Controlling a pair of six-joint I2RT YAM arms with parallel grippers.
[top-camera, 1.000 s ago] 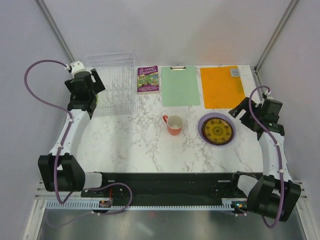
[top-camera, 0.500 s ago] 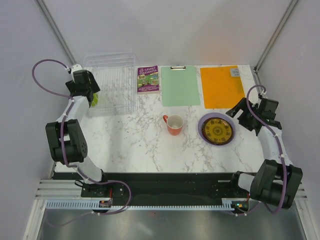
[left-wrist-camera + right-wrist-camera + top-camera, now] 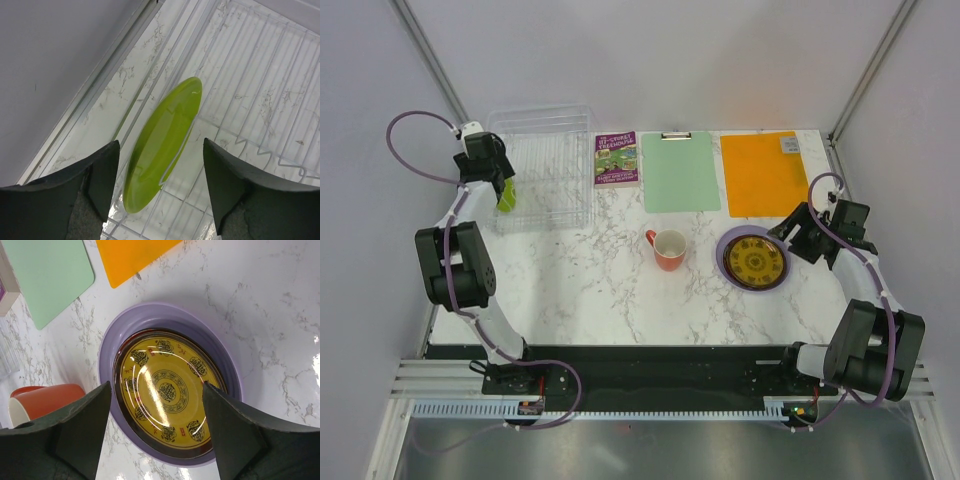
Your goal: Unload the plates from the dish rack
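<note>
The lime green plate (image 3: 162,142) stands on edge in the left end of the white wire dish rack (image 3: 260,75). My left gripper (image 3: 160,150) is open, with one finger on each side of the plate's near edge and not touching it. In the top view the plate (image 3: 507,193) sits just below the left gripper (image 3: 495,175) in the rack (image 3: 550,165). The dark plate with yellow pattern (image 3: 167,390) lies inside the lavender plate (image 3: 150,315) on the table. My right gripper (image 3: 156,390) is open and empty above them. The red floral plate does not show.
An orange mug (image 3: 667,248) stands left of the stacked plates (image 3: 753,258). A book (image 3: 617,157), a green clipboard (image 3: 680,172) and an orange sheet (image 3: 763,172) lie along the back. The table's left edge and wall (image 3: 60,75) are close beside the rack.
My left gripper has come lower at the rack's left end over the green plate. My right gripper has drawn slightly nearer the stacked plates.
</note>
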